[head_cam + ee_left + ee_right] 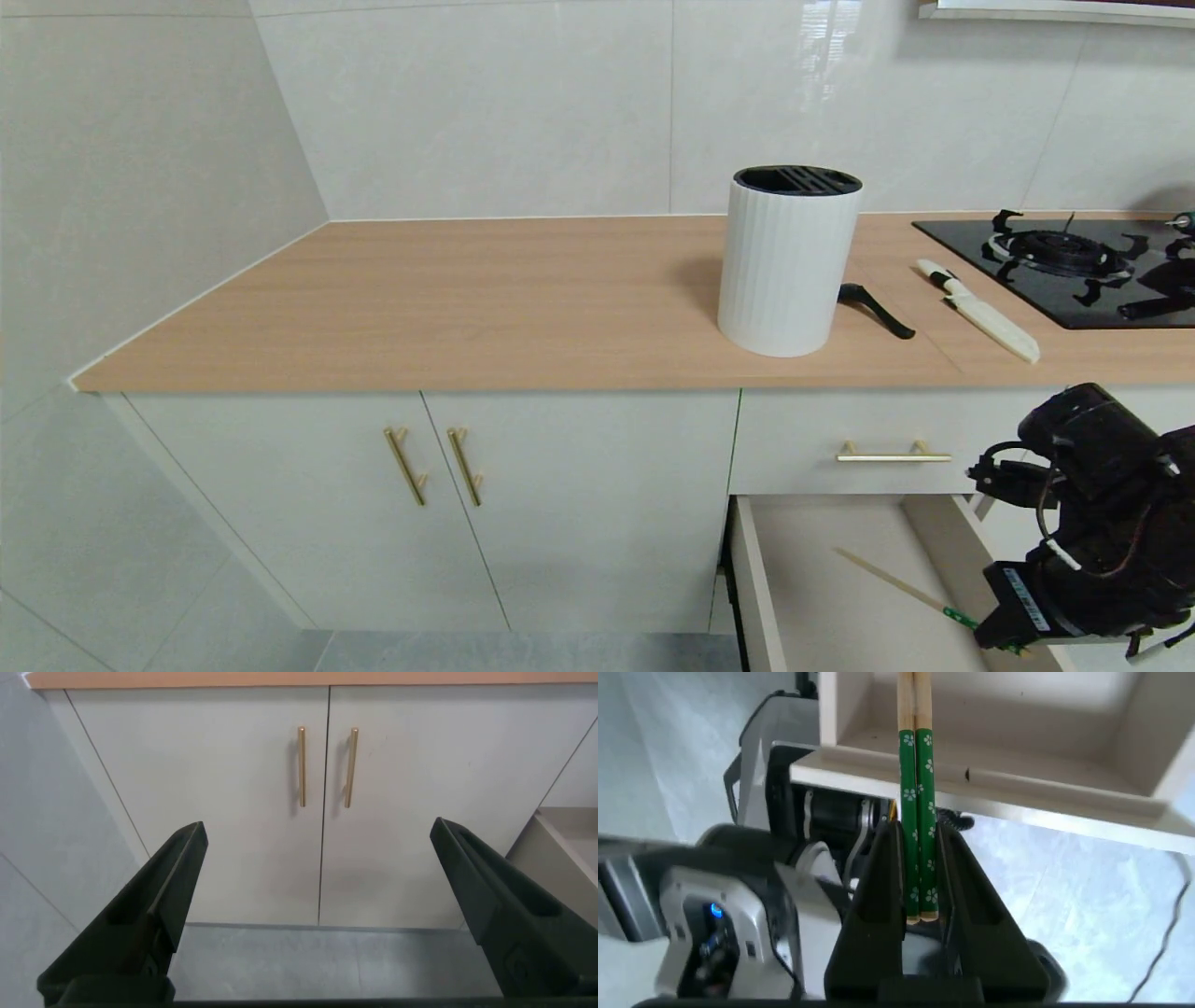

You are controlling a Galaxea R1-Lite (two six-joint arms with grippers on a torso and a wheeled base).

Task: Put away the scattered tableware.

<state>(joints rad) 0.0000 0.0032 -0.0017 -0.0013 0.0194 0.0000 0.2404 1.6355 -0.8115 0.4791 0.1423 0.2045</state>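
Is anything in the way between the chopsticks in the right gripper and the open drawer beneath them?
Nothing visible does. The right gripper is shut on the chopsticks, and their free ends reach over the open drawer. The drawer floor under them looks bare.

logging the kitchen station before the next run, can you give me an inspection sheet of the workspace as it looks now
surface: wooden countertop, no spills seen
job's things: white knife lying flat near the gas hob; black handle lying beside the white slotted holder, its head hidden; chopsticks pointing into the open drawer
clutter: nothing seen
pincers: left pincer open, low, facing the cabinet doors; right pincer shut on the chopsticks at the drawer
cables: possibly a thin cable on the floor
surroundings: tiled wall behind the counter
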